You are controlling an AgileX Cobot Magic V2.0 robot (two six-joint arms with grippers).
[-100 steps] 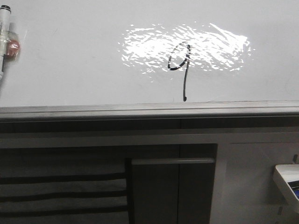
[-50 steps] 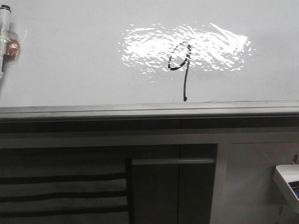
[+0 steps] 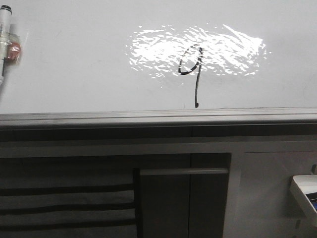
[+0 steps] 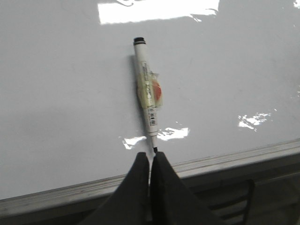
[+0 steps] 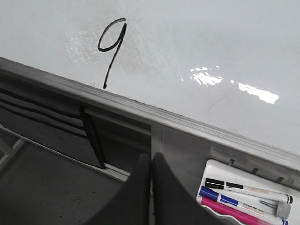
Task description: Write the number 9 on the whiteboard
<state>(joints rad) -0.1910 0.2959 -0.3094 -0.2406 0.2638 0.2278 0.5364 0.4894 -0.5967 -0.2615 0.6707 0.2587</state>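
My left gripper: fingers pressed together, nothing between them. Tips sit over the grey edge rail, just below the tip of a white marker. The marker lies on the whiteboard, dark cap end away from me, with a yellowish band and a red patch around its middle.

My right gripper: fingers likewise closed together, empty, held low in front of the dark cabinet fronts. Just beside it, a white tray with a black, a blue and a pink marker.

The number 9 stands in thin black line on the whiteboard, small loop inside the glare patch, tail running straight down to end just above the rail. The white marker is well to its left, at the board's edge in the front view.
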